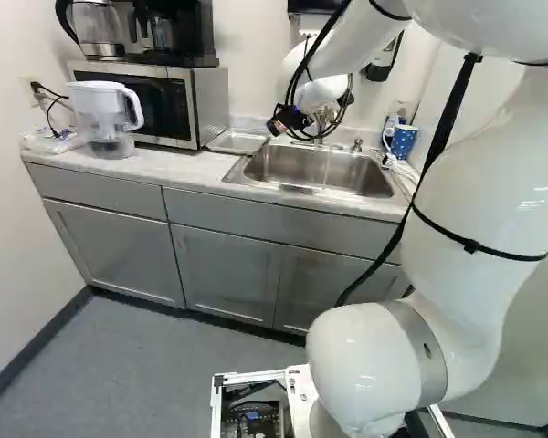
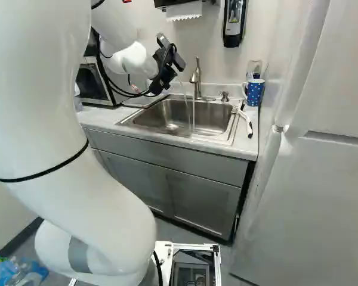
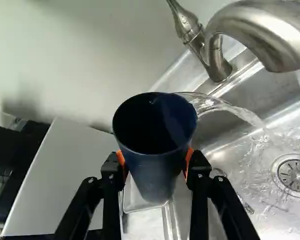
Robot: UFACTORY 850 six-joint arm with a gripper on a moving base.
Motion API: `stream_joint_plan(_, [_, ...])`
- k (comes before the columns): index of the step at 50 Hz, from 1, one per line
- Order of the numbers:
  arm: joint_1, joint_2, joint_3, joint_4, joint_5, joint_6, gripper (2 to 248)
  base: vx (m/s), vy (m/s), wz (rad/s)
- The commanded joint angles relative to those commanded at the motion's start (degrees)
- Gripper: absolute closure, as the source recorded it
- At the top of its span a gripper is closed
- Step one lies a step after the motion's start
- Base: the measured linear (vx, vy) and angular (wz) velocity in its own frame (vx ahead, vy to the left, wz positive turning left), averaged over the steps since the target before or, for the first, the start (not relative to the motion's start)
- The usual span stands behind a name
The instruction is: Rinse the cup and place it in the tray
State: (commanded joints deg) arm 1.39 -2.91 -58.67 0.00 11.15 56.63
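Note:
The black gripper (image 2: 168, 64) hangs over the left part of the sink in the right base view. In the wrist view the gripper (image 3: 155, 162) is shut on a dark blue cup (image 3: 157, 170), with orange pads on two opposite sides of it. Its open mouth shows, and clear water streams from behind the rim down into the sink (image 3: 275, 200). I cannot make out the cup clearly in the base views. The shallow tray (image 1: 237, 140) lies on the counter between microwave and sink; part of what looks like this tray (image 3: 135, 200) shows beneath the cup.
The faucet (image 2: 196, 77) is running into the sink. Beside the sink stand a blue dotted cup (image 2: 255, 93) and a white-and-black brush (image 2: 244, 119). A microwave (image 1: 164, 100) and a water pitcher (image 1: 105, 114) are on the counter's other side. A soap dispenser (image 2: 234, 22) hangs on the wall.

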Motion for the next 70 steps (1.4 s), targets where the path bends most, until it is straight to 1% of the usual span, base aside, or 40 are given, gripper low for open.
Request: stream_joint_plan(70, [0.0, 0.0, 0.0, 0.0, 0.0, 42.1, 126, 0.0, 0.0, 0.0])
